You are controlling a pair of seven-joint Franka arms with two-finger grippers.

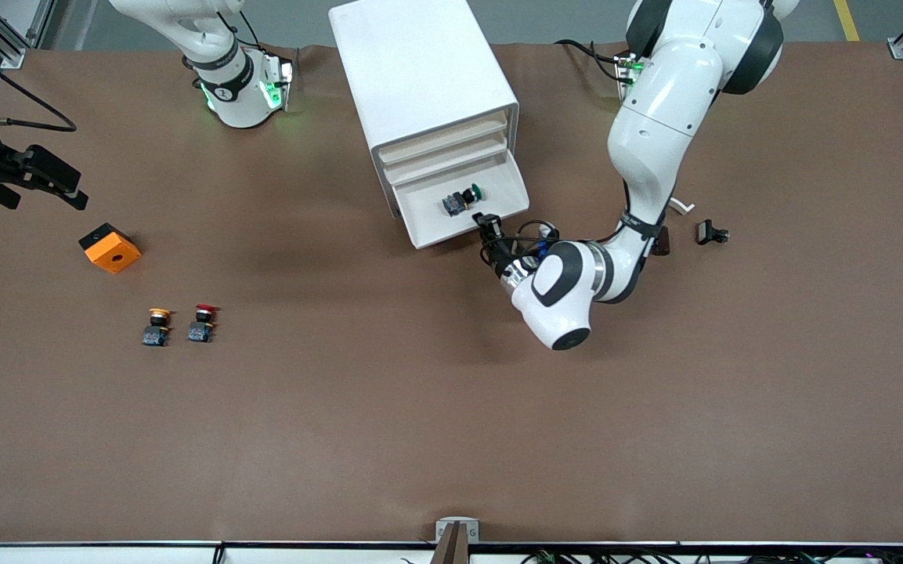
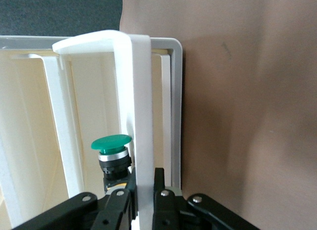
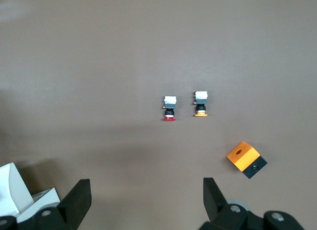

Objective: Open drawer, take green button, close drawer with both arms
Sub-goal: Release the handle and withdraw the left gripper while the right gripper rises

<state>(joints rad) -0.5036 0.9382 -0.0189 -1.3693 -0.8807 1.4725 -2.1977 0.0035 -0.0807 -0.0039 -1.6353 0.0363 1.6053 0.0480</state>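
we have the left end effector (image 1: 485, 227) clamped on the front lip of the drawer (image 1: 428, 213), now pulled open; the button (image 1: 463, 199) lies inside. a further tug could tip the cabinet (image 1: 420, 74). our right end effector (image 1: 48, 182) waits, fingers apart, above the table (image 1: 388, 392).

Three buttons (image 1: 463, 200), one orange block (image 1: 110, 248), one cabinet (image 1: 428, 102).

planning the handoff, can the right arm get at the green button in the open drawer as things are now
Probably yes. The drawer is pulled out and the green button lies uncovered in it. The left gripper is shut on the drawer's front lip, beside the button, not over it. The right gripper waits open, well off toward its end of the table.
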